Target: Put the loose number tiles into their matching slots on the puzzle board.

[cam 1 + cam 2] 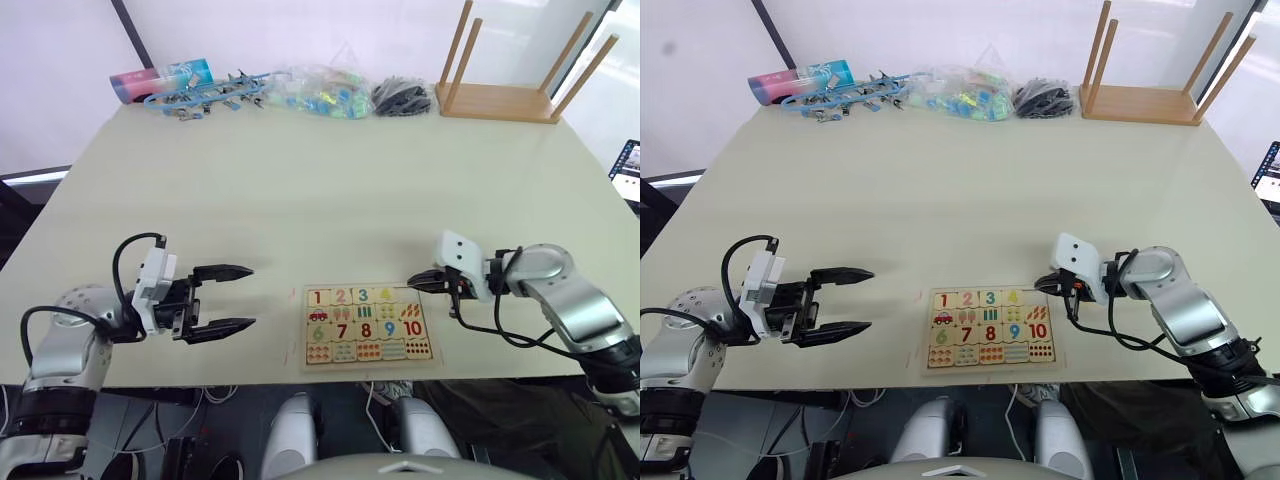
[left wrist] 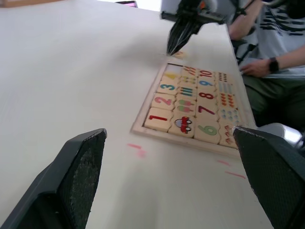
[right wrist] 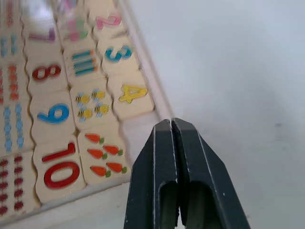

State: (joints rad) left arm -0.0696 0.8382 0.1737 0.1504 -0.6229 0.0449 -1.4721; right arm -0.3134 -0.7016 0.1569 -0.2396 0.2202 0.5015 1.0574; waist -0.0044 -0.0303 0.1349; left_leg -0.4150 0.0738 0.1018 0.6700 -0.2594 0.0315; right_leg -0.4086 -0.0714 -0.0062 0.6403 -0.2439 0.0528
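The puzzle board (image 1: 370,365) lies near the table's front edge, between my two grippers. Tiles 1 (image 1: 318,297), 2 (image 1: 341,296), 3 (image 1: 363,295) and 4 (image 1: 385,295) sit in its far row. The slot (image 2: 174,68) after the 4 shows a bare wood bottom. My right gripper (image 1: 413,283) is shut with nothing visible between its fingers, its tips low over the board's far right corner, by that slot. In the left wrist view a small pale piece (image 2: 179,54) lies on the table under those tips; its print is unreadable. My left gripper (image 1: 228,297) stands open left of the board.
Along the table's far edge lie a pink-and-blue tube (image 1: 160,78), blue clips (image 1: 205,97), a clear bag of coloured pieces (image 1: 320,92) and a black bundle (image 1: 400,97). An upturned wooden stool (image 1: 500,98) stands at the far right. A person (image 2: 271,38) sits at the table's front edge, right of the board.
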